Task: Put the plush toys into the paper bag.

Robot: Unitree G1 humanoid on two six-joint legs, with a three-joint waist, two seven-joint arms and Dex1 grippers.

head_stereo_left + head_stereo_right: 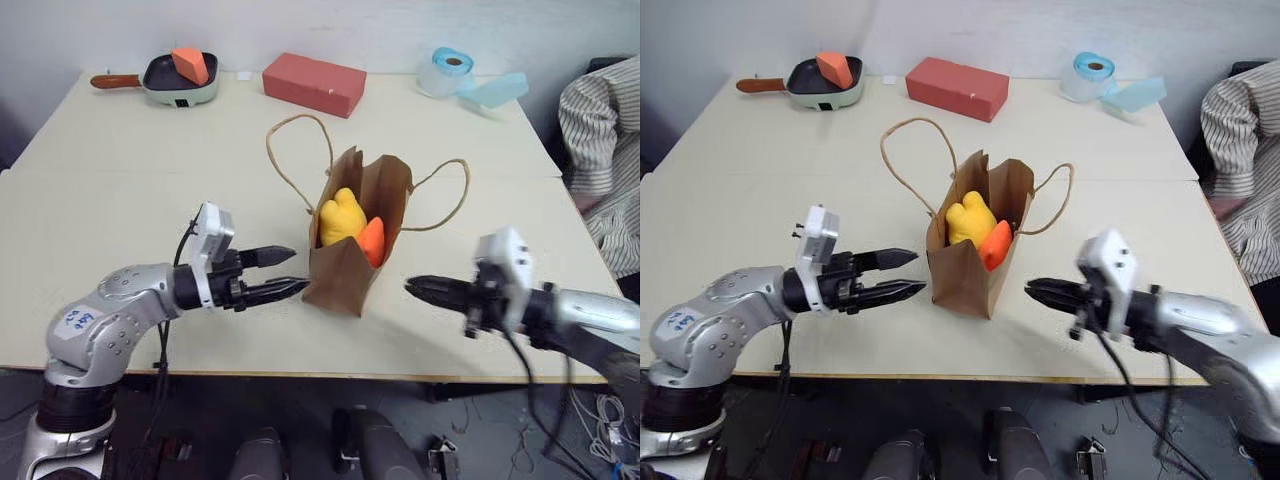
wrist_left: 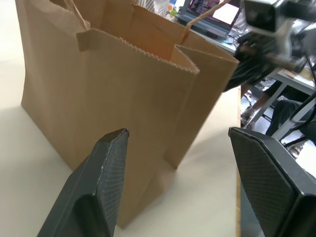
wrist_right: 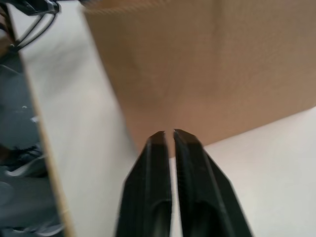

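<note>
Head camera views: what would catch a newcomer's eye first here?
The brown paper bag standing open near the table's front edge, with the yellow plush toy and the orange plush toy already inside. Next, the two hands flanking it low over the table: the left hand open beside the bag, the right hand shut and pointing at it. At the far edge sit a red block and a small pan holding an orange wedge.
</note>
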